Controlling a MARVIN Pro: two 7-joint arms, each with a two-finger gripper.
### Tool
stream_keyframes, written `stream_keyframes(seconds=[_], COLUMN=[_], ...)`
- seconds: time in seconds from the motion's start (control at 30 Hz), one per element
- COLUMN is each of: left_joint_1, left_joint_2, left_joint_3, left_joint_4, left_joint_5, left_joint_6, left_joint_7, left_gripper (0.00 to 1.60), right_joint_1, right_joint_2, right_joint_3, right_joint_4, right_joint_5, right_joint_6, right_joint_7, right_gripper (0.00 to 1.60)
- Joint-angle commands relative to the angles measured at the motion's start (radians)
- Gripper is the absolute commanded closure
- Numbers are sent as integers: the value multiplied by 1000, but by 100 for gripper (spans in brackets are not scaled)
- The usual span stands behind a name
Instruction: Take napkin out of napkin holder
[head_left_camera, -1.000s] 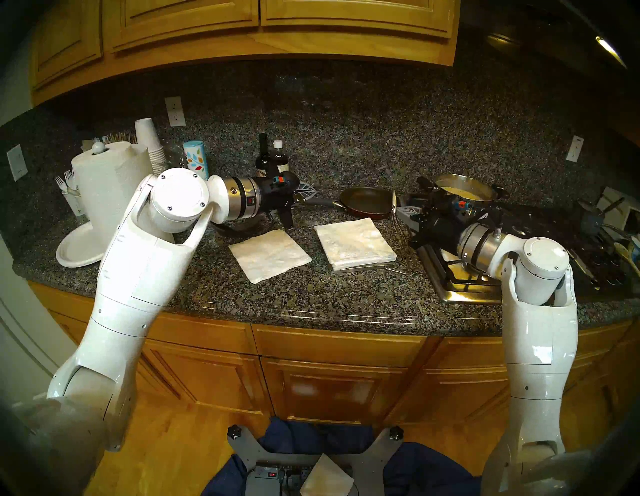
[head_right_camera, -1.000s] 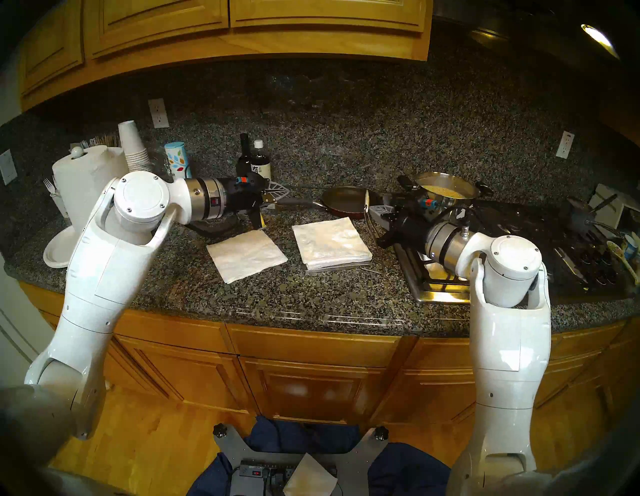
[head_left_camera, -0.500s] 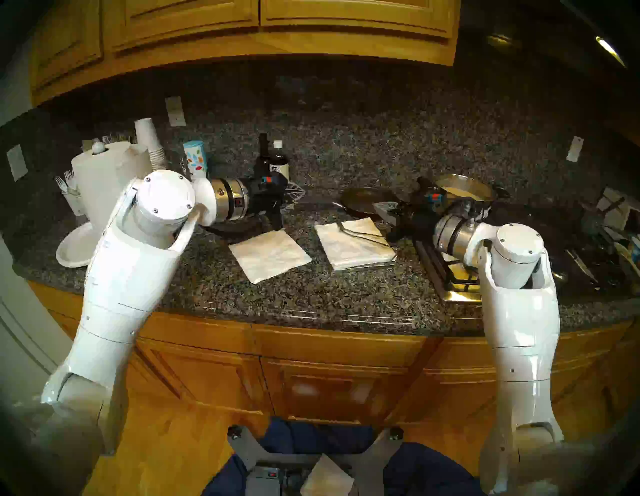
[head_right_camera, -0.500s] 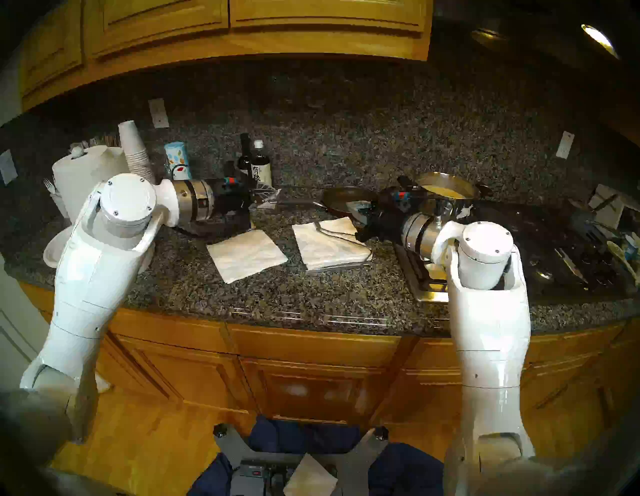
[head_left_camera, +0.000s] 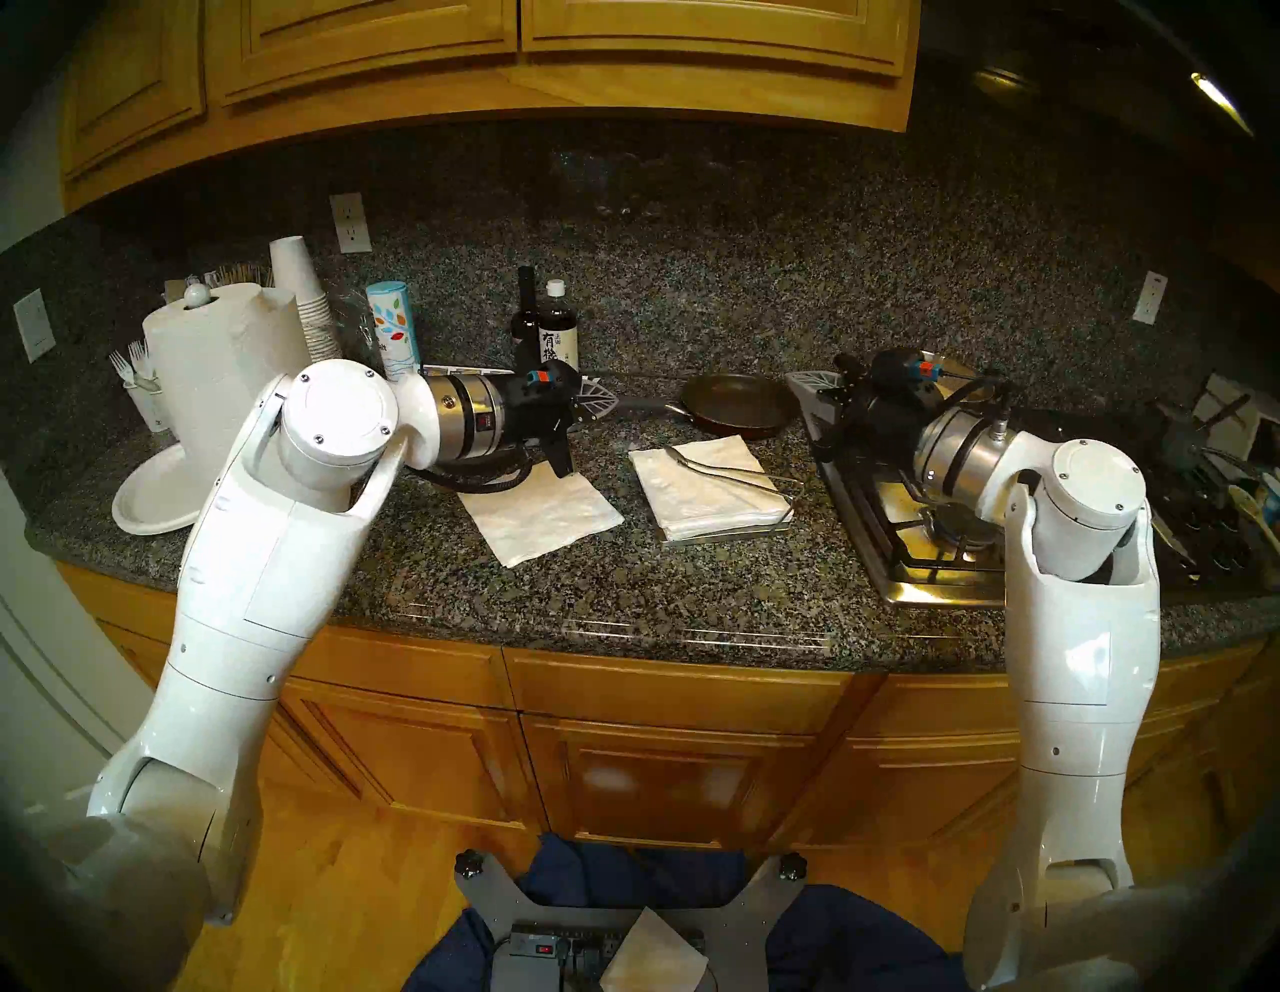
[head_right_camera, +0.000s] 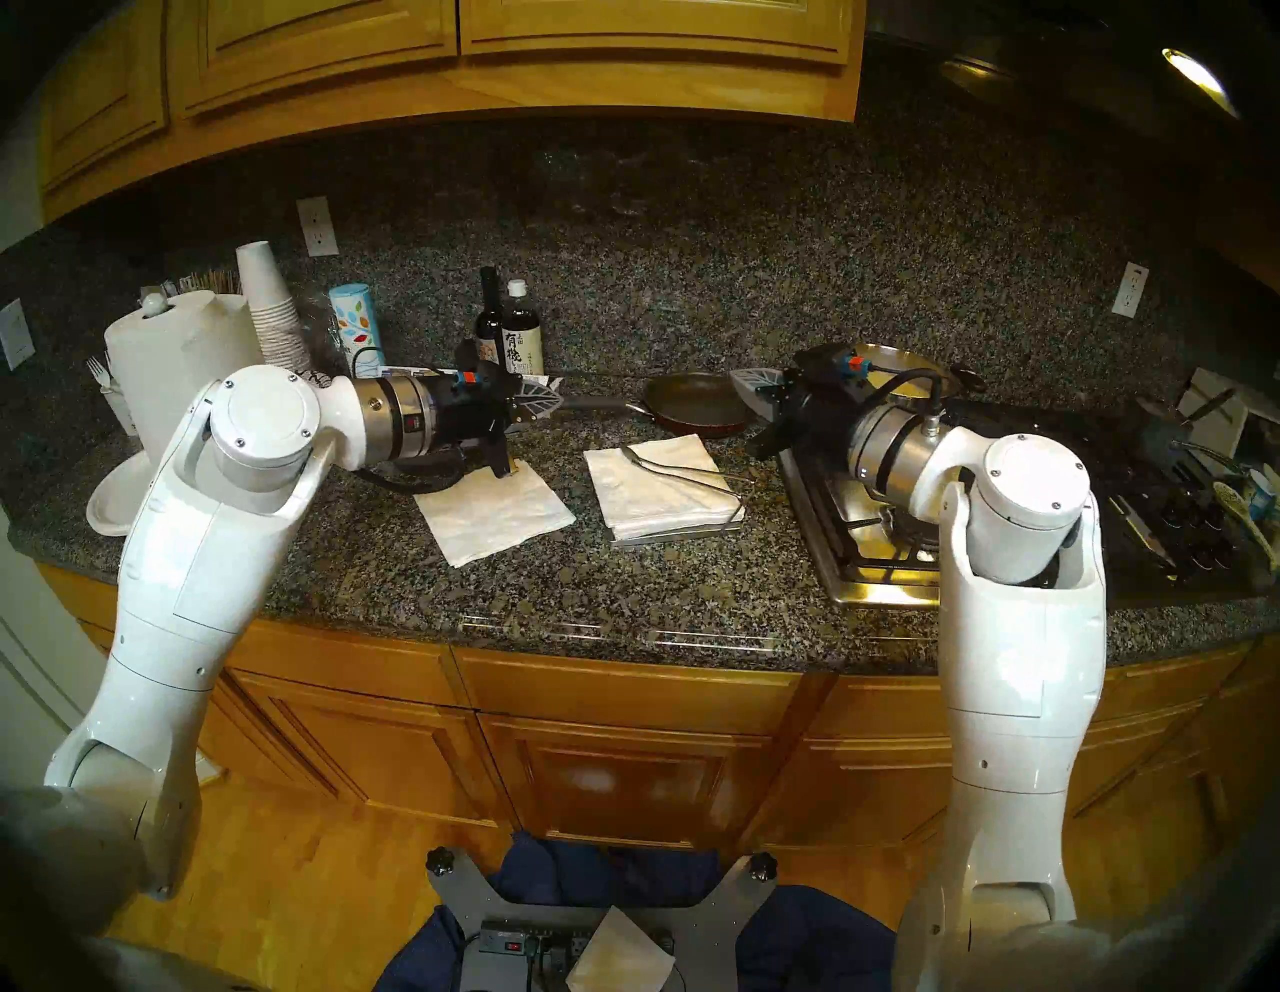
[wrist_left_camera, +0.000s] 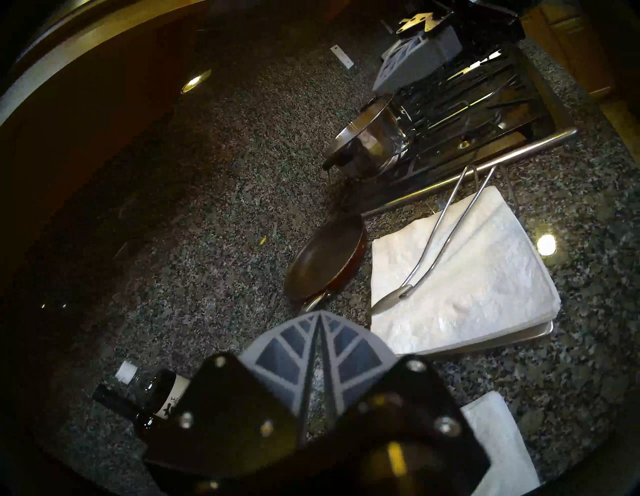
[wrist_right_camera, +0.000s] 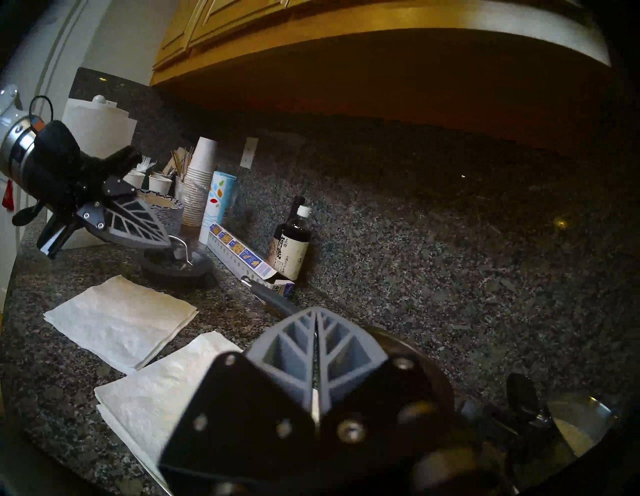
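The single white napkin (head_left_camera: 547, 512) lies flat on the granite counter, left of the napkin holder (head_left_camera: 727, 537). The holder is a silver tray under a thick stack of napkins (head_left_camera: 713, 509). Its wire arm (head_left_camera: 724, 472) lies down across the stack, spoon tip to the back left. My left gripper (head_left_camera: 613, 400) is shut and empty, hovering just behind the napkin's back corner. My right gripper (head_left_camera: 791, 378) is shut and empty, above the stove's left edge, right of the frying pan. The left wrist view shows the tray (wrist_left_camera: 485, 343), the arm (wrist_left_camera: 433, 242) and the napkin (wrist_left_camera: 498, 443).
A frying pan (head_left_camera: 738, 409) sits behind the holder. A steel stovetop (head_left_camera: 921, 554) with a pot (wrist_left_camera: 367, 145) is at the right. Two dark bottles (head_left_camera: 557, 332), a paper towel roll (head_left_camera: 215, 374), stacked cups (head_left_camera: 305, 298) and a paper plate (head_left_camera: 149, 506) stand at the back left.
The wire arm, upright by my right gripper a second ago, has dropped flat onto the stack. My right gripper has pulled back right and up over the stove. My left gripper shifted slightly.
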Motion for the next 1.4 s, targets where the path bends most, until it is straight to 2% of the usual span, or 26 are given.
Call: stream_keyframes(seconds=[0.0, 0.07, 0.13, 0.17, 0.23, 0.97, 1.0, 1.37], left_joint_1=[-60, -71, -76, -77, -79, -81, -81, -71], left_joint_2=[-42, -44, -48, -48, -48, -52, -52, -58], left_joint_3=[21, 30, 33, 34, 35, 33, 36, 30], left_joint_4=[20, 29, 36, 37, 40, 47, 48, 46], left_joint_5=[-5, -1, -1, -1, -2, -1, 7, 35], left_joint_6=[-26, -32, -37, -38, -41, -53, -54, -61], left_joint_7=[11, 13, 17, 18, 18, 17, 24, 71], left_gripper=[112, 106, 90, 85, 85, 85, 0, 0], right_joint_1=[-46, -56, -59, -60, -62, -66, -66, -66], right_joint_2=[-8, -11, -13, -14, -15, -24, -24, -23], right_joint_3=[48, 57, 61, 62, 64, 69, 69, 69], right_joint_4=[-94, -111, -116, -119, -122, -131, -132, -132], right_joint_5=[18, 16, 16, 16, 15, 9, 9, 10], right_joint_6=[16, 25, 28, 30, 33, 40, 40, 40], right_joint_7=[0, -1, -1, -1, 0, -1, -1, -1], right_gripper=[132, 124, 102, 83, 29, 29, 29, 29])
